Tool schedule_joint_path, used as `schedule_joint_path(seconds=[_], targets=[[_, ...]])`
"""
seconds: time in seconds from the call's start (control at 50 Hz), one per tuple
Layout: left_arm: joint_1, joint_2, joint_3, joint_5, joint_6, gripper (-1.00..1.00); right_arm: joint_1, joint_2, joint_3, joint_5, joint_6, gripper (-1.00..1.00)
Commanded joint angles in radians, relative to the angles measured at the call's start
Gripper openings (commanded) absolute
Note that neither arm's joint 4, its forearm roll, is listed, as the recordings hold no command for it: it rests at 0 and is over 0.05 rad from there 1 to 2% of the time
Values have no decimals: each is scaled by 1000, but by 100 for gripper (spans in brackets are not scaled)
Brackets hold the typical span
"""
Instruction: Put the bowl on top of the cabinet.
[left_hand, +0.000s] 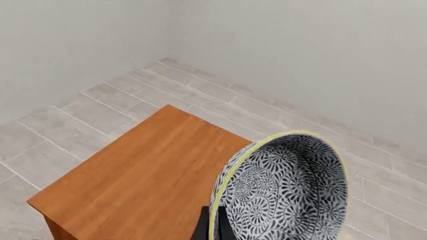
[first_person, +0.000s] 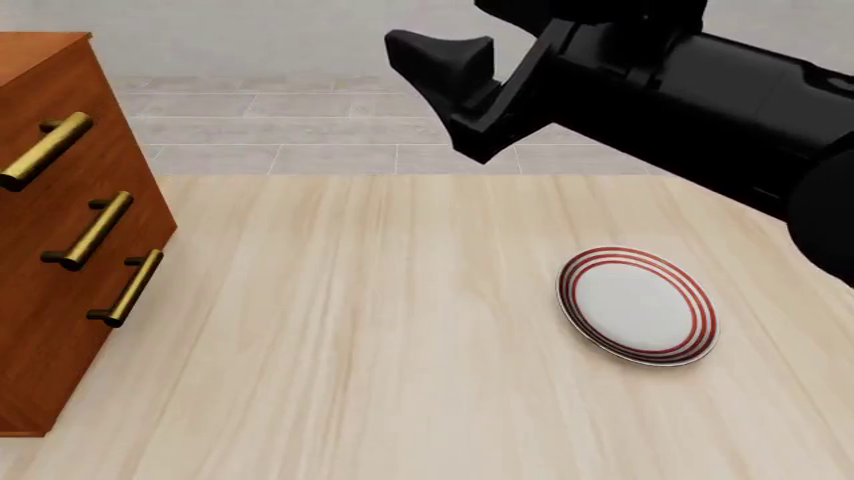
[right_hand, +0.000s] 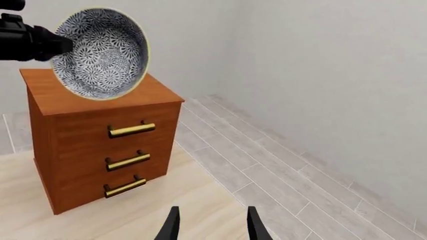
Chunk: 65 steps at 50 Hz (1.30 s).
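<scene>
The bowl (right_hand: 100, 52), patterned dark blue and white inside with a pale rim, hangs tipped on its side just above the cabinet (right_hand: 80, 145). My left gripper (right_hand: 40, 42) is shut on its rim. The left wrist view shows the bowl (left_hand: 287, 195) close up, the left gripper (left_hand: 213, 227) clamping its edge, and the cabinet's flat wooden top (left_hand: 133, 170) below. In the front view the cabinet (first_person: 67, 200) stands at the table's left, and the bowl is out of frame. My right gripper (right_hand: 212, 222) is open and empty, facing the drawer fronts.
A white plate with red rings (first_person: 638, 305) lies on the light wooden table (first_person: 374, 350) to the right. My right arm (first_person: 667, 100) fills the upper right of the front view. Grey tiled floor and pale walls lie beyond the table.
</scene>
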<state>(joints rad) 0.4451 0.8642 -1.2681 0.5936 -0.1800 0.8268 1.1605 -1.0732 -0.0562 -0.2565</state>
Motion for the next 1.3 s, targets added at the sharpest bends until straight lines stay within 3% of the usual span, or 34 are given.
schedule_joint_path(seconds=[0.02,0.26,0.36,0.6,0.76,1.3], targets=[[86,12,10,-40,-22,-100,0,0,2,0,0,100],[143,27,47,-88,-11,-100,-2,4,1,-2,-1,100],[164,41,67,-119,-48,-100,-3,2,2,-1,-2,100],[186,67,140,-188,-12,-100,-3,-1,3,1,-3,100],[202,91,153,-216,-35,-100,-4,0,5,1,-3,100],[228,147,197,-287,-16,-100,-7,10,8,-4,-1,100]])
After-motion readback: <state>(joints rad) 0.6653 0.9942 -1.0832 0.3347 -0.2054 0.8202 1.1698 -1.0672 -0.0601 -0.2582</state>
